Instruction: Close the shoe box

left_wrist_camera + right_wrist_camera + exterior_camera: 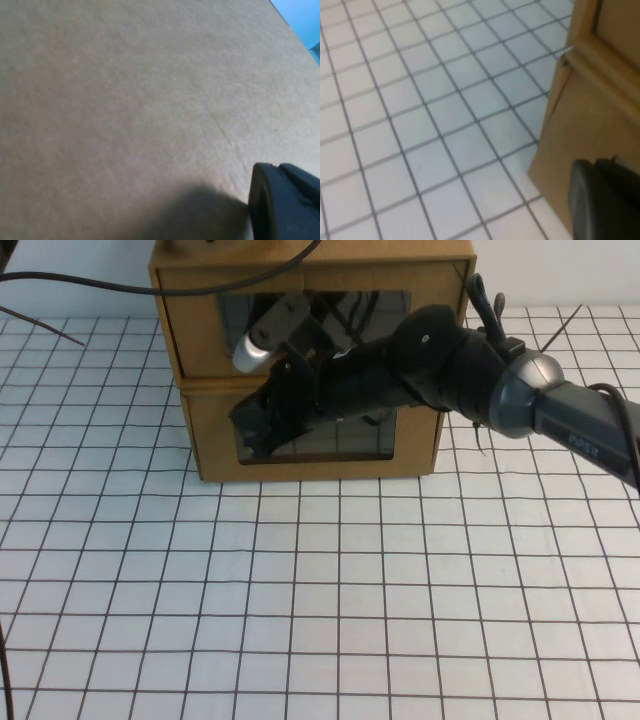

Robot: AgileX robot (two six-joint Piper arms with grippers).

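1. The shoe box (415,445), the lower of two stacked brown cardboard boxes, stood at the far middle of the gridded table (330,590); its front, with a clear window, looked nearly flush with its shell, so we judged the drawer almost or fully home.
2. We judged it light, stiff along its edges but easily dented across the window, and likely to slide on the smooth table; a flat push on the cardboard front, beside the window and not on it, seemed the safest contact.
3. We saw the right gripper (258,425) reach across that front, close against the window; whether its fingers were apart or together we could not tell.
4. The upper box (190,320) sat squarely on top, adding some weight.
5. We found the left gripper (282,202) close to a plain cardboard face; its fingers' state could not be told either.
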